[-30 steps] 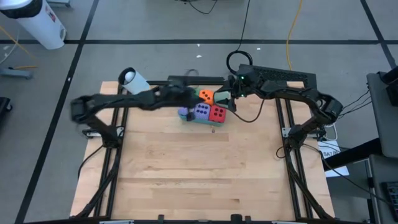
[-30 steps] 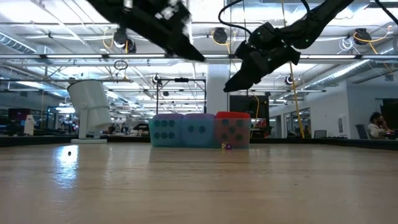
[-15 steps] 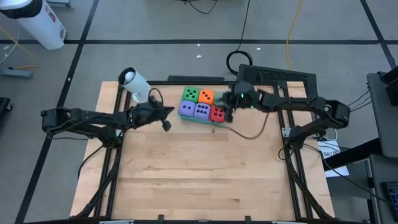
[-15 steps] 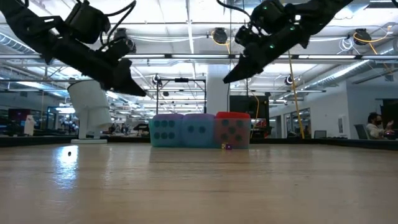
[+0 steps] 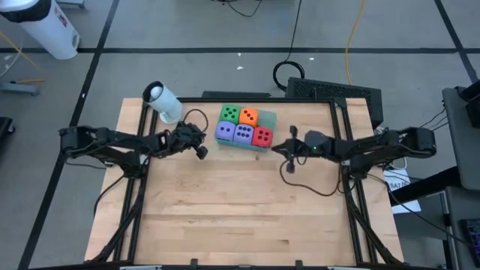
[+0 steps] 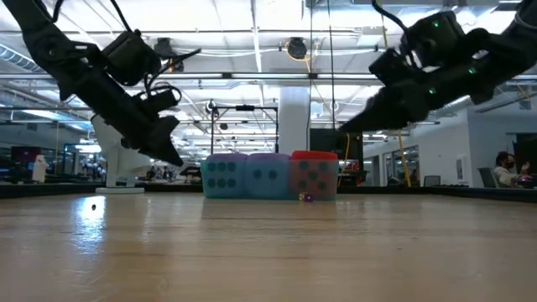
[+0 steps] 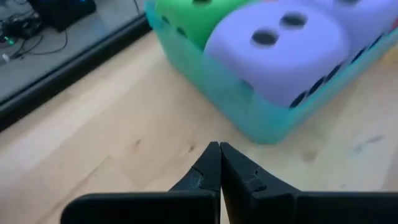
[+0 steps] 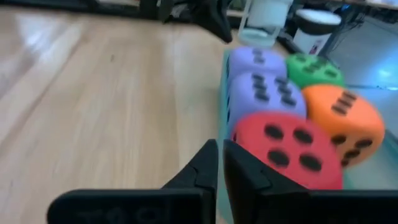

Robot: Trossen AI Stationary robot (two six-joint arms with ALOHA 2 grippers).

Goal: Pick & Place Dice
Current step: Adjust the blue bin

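Five dice sit packed in a translucent green tray (image 5: 268, 118) at the far middle of the table: green (image 5: 229, 114), orange (image 5: 248, 117), two purple (image 5: 224, 132) (image 5: 243, 133) and red (image 5: 262, 136). My left gripper (image 5: 202, 150) is shut and hangs just left of the tray, slanting down, with nothing in it; its wrist view shows the shut fingertips (image 7: 219, 163) over bare wood before the tray's corner. My right gripper (image 5: 279, 148) is shut and empty, to the right of the tray and nearer than it, above the table (image 6: 344, 130). Its fingertips (image 8: 221, 163) point at the red die (image 8: 283, 146).
A white cylinder-shaped device (image 5: 162, 102) stands at the far left of the table. A black cable (image 5: 300, 169) loops onto the wood under the right arm. A tiny purple bit (image 6: 306, 198) lies in front of the tray. The near half of the table is bare wood.
Both arms have drawn away from over the tray and come down. My left gripper went toward the table's left edge and rolled. My right gripper went nearer and a little toward the right edge. The dice have stayed in the tray.
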